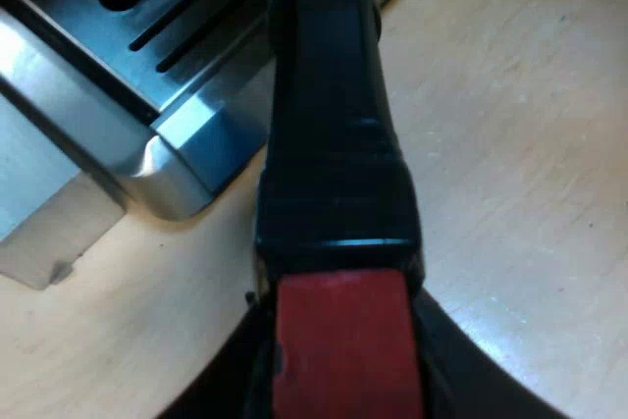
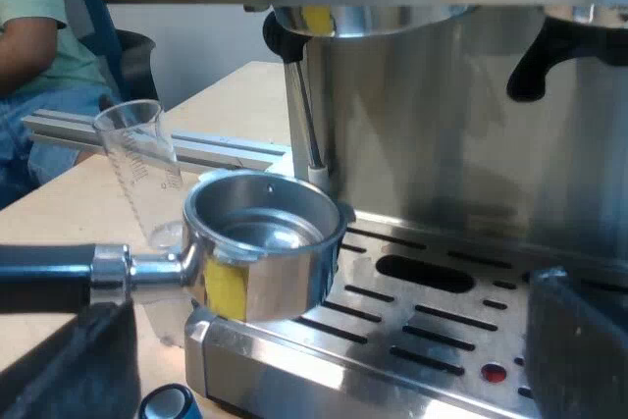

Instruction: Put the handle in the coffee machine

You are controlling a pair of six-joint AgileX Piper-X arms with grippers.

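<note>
The metal holder's dark handle (image 1: 334, 134) ends in red (image 1: 340, 340), and my left gripper (image 1: 343, 375) is shut on that red end, one black finger (image 1: 231, 385) on each side. The handle runs toward the espresso machine's drip tray (image 1: 147, 17). The holder's round metal basket (image 2: 263, 242) hangs level just above the drip tray's corner (image 2: 412, 331), lower than the machine's round brew head (image 2: 368, 17). It carries a yellow patch on its side. My right gripper (image 2: 314, 380) is open over the tray, with nothing between its fingers (image 2: 579, 340).
A measuring glass (image 2: 142, 159) stands on the wooden table beside the machine. A blue tamper (image 2: 167, 404) lies near the tray's corner. The steam wand (image 2: 304, 115) hangs behind the basket. A person (image 2: 34, 56) sits beyond the table.
</note>
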